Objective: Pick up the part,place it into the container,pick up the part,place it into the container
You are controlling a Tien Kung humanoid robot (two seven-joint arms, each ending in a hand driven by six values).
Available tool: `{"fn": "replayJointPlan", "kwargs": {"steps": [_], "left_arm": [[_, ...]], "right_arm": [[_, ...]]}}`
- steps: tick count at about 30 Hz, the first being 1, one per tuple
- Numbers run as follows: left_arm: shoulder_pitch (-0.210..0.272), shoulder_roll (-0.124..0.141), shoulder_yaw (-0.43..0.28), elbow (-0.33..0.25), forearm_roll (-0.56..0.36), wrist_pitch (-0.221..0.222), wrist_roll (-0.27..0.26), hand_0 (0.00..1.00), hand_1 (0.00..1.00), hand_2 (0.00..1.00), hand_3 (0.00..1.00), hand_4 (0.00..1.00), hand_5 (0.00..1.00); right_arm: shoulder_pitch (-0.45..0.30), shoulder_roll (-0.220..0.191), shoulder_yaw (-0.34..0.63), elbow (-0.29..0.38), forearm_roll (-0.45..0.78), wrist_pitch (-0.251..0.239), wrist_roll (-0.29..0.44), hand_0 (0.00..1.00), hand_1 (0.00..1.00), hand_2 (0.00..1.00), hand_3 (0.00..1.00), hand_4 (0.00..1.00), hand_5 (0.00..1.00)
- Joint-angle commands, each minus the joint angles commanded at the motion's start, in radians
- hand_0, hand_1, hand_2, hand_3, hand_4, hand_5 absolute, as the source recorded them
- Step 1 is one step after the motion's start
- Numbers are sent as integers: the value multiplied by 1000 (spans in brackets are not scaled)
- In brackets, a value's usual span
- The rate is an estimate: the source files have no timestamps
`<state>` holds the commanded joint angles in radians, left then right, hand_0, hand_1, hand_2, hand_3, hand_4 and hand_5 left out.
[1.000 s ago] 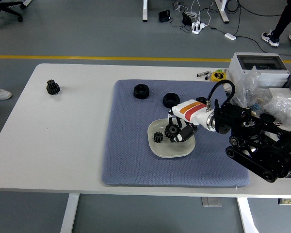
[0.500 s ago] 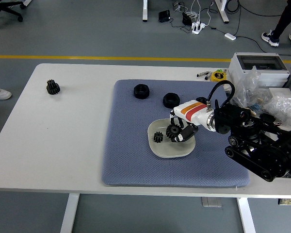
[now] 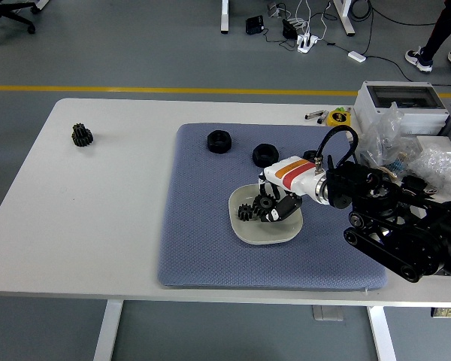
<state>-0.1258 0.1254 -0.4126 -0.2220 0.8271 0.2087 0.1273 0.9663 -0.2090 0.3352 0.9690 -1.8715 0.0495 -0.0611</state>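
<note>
A white bowl sits on the blue-grey mat. One black gear lies in the bowl's left part. My right hand reaches in from the right, low over the bowl. Its fingers are curled on a second black gear, held just right of the first, close to it or touching it. Part of the held gear is hidden by the fingers. Another black gear stands on the bare table at far left. The left arm does not show.
Three black ring parts lie on the mat behind the bowl. A grey box and crumpled plastic bags crowd the table's right end. Pens and a yellow item lie near the back edge.
My right hand has moved a little left and down with the gear, bringing it lower into the bowl and next to the gear lying there.
</note>
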Motion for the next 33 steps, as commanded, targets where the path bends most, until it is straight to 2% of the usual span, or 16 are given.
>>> {"fn": "replayJointPlan", "kwargs": {"steps": [18, 19, 24, 25, 30, 31, 33], "left_arm": [[-1, 0, 2, 0, -4, 0, -1, 652, 645, 619, 554, 594, 488], [-1, 1, 3, 0, -4, 0, -1, 651, 643, 619, 554, 594, 488], [0, 0, 3, 0, -4, 0, -1, 651, 643, 619, 554, 594, 488], [0, 1, 3, 0, -5, 0, -1, 650, 645, 620, 553, 594, 489], [1, 1, 3, 0, -5, 0, -1, 650, 645, 620, 553, 594, 489], [1, 1, 3, 0, -5, 0, -1, 651, 643, 619, 553, 594, 489], [1, 1, 3, 0, -4, 0, -1, 651, 643, 619, 553, 594, 489]], "right_arm": [[-1, 19, -27, -13, -15, -4, 7, 61, 281, 413, 466, 809, 407], [-1, 20, -28, -13, -16, -5, 8, 71, 324, 479, 494, 880, 403], [1, 25, -28, -14, -30, -15, 11, 71, 324, 479, 494, 880, 403], [1, 26, -28, -14, -33, -16, 12, 112, 393, 550, 568, 998, 483], [2, 29, -26, -18, -46, -25, 13, 112, 393, 550, 568, 998, 483], [2, 29, -25, -18, -48, -27, 13, 137, 412, 605, 670, 998, 515], [2, 29, -24, -18, -50, -29, 13, 137, 412, 605, 670, 998, 515]]}}
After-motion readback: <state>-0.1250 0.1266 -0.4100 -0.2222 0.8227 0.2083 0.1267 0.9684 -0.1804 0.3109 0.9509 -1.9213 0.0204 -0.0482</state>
